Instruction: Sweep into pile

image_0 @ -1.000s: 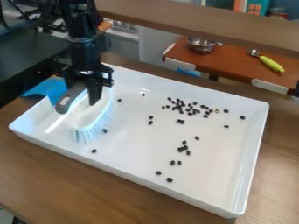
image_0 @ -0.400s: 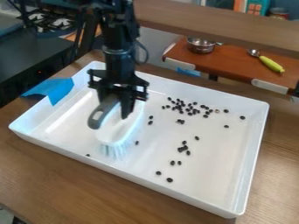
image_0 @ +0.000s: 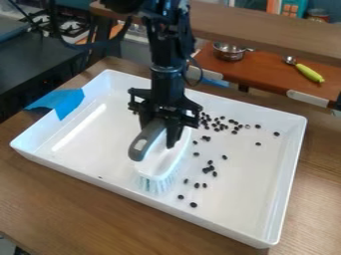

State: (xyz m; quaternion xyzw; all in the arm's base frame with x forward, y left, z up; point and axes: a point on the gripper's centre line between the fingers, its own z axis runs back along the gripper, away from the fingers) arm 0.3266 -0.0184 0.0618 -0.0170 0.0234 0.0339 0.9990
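Brush is sitting below the gripper, which is clamping it; bristles are pointing down into the tray; beans are lying nearby.

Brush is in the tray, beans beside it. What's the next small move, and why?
I'd slide the brush toward the view's right and slightly down, bristles down. The tool grips it, and stray beans lie just right of the bristles, so that stroke would probably push strays along.
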